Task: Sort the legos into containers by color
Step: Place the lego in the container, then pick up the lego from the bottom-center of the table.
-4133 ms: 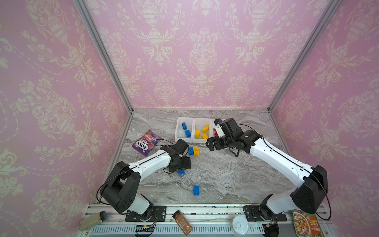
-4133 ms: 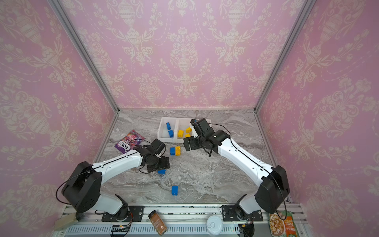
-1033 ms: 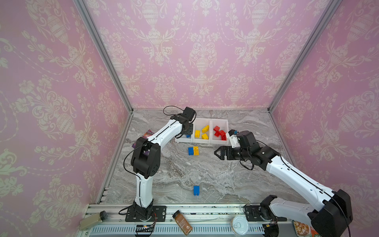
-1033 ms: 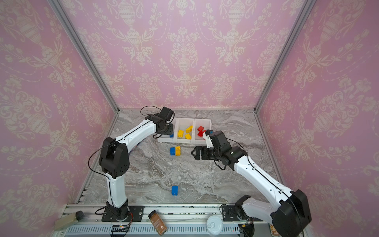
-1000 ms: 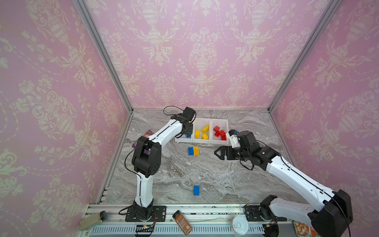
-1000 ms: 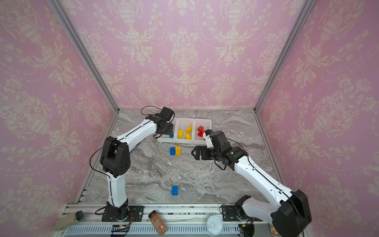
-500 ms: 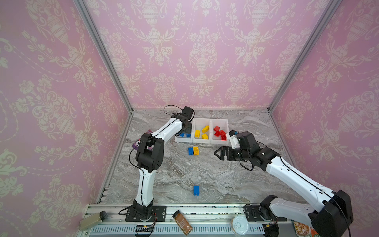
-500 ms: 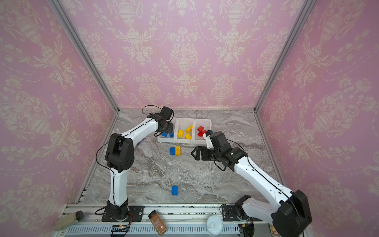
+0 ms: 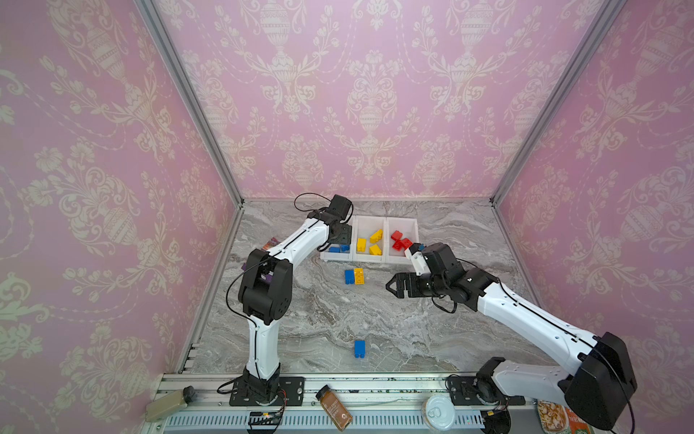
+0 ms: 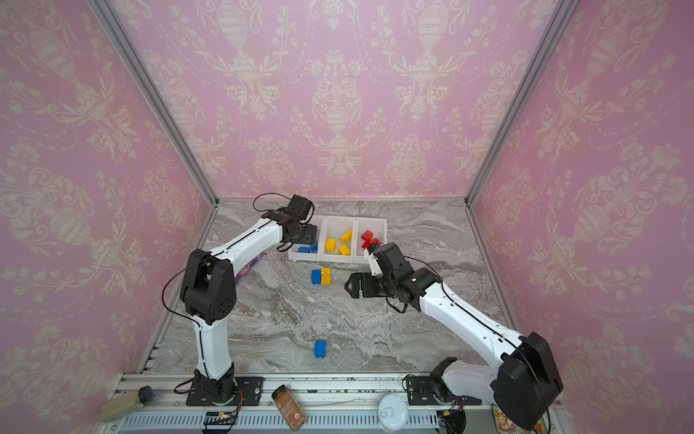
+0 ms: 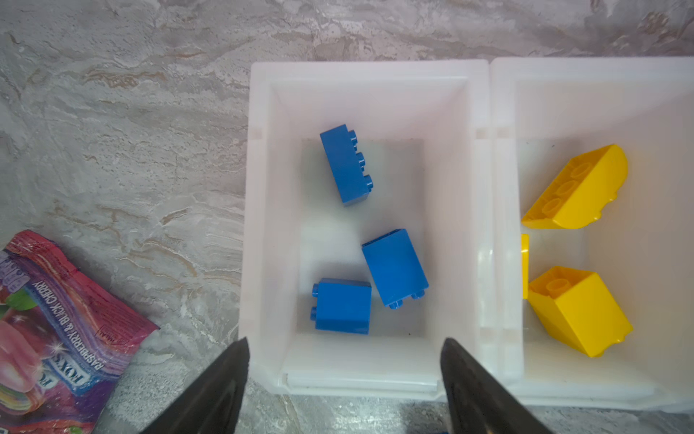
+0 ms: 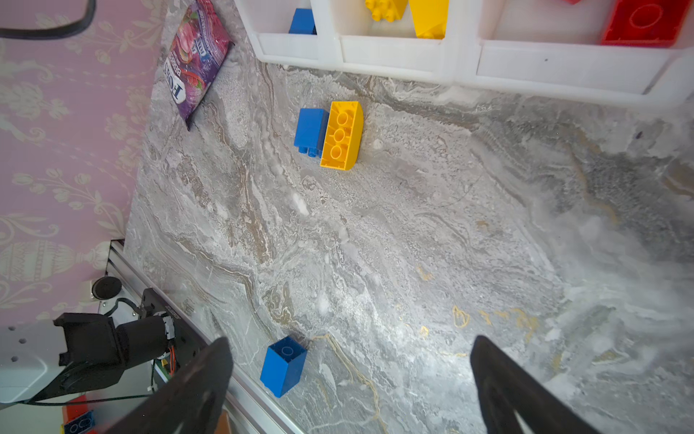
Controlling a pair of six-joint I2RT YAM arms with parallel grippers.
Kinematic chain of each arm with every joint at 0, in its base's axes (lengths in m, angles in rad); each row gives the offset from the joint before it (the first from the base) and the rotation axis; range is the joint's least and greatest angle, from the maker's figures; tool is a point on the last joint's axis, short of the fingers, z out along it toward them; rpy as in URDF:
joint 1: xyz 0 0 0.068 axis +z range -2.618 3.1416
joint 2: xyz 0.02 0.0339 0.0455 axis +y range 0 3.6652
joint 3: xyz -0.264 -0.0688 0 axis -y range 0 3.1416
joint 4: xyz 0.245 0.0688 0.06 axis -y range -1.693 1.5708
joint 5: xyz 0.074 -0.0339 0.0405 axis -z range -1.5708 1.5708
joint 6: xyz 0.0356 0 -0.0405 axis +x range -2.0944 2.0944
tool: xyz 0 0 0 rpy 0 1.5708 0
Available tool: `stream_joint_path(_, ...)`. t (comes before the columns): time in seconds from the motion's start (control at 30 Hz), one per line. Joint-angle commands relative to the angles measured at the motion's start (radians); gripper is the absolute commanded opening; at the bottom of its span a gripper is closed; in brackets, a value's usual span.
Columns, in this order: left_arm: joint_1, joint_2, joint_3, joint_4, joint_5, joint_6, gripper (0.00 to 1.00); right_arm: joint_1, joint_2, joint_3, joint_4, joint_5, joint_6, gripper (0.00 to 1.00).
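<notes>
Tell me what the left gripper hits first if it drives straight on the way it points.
Most likely the small blue brick in the bin holding blue ones, directly ahead of the open left gripper. Depth is unclear: the bin's near wall might catch its fingers first.

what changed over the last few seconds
The left gripper carried one more brick off the table to the blue bin and let go, fingers open; three blue bricks lie there. The right gripper drew back from the bins, open. The blue-and-yellow pair, lone blue brick and candy bag stayed put.
</notes>
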Motion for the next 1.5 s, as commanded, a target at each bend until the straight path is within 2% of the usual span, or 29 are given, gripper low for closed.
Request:
stream_joint_path(0.0,0.003,-0.102,-0.075,0.056,0.066,-0.037,0.85,0.041,0.032,0.048,-0.047,0.044,-0.037,1.00)
stream_joint_path(0.23,0.041,-0.226,-0.213,0.084,0.179,-0.091,0.89,0.162,0.141,0.117,-0.137,0.109,-0.102,1.00)
stream_joint_path(0.4,0.067,-0.308,-0.289,0.085,0.220,-0.102,0.92,0.250,0.197,0.131,-0.157,0.138,-0.084,1.00)
stream_joint_path(0.53,0.077,-0.357,-0.330,0.062,0.226,-0.093,0.94,0.324,0.243,0.136,-0.142,0.155,-0.029,1.00)
stream_joint_path(0.67,0.101,-0.398,-0.374,0.034,0.256,-0.086,0.96,0.409,0.301,0.167,-0.190,0.229,0.057,1.00)
stream_joint_path(0.93,0.170,-0.521,-0.513,0.041,0.380,-0.093,0.99,0.577,0.424,0.290,-0.302,0.335,0.239,1.00)
stream_joint_path(1.2,0.223,-0.595,-0.581,0.048,0.442,-0.084,0.99,0.657,0.533,0.381,-0.357,0.334,0.282,0.92)
stream_joint_path(1.3,0.237,-0.608,-0.589,0.051,0.448,-0.081,0.99,0.666,0.584,0.414,-0.404,0.340,0.298,0.88)
stream_joint_path(1.47,0.251,-0.621,-0.610,0.066,0.458,-0.084,0.99,0.669,0.620,0.411,-0.364,0.316,0.316,0.82)
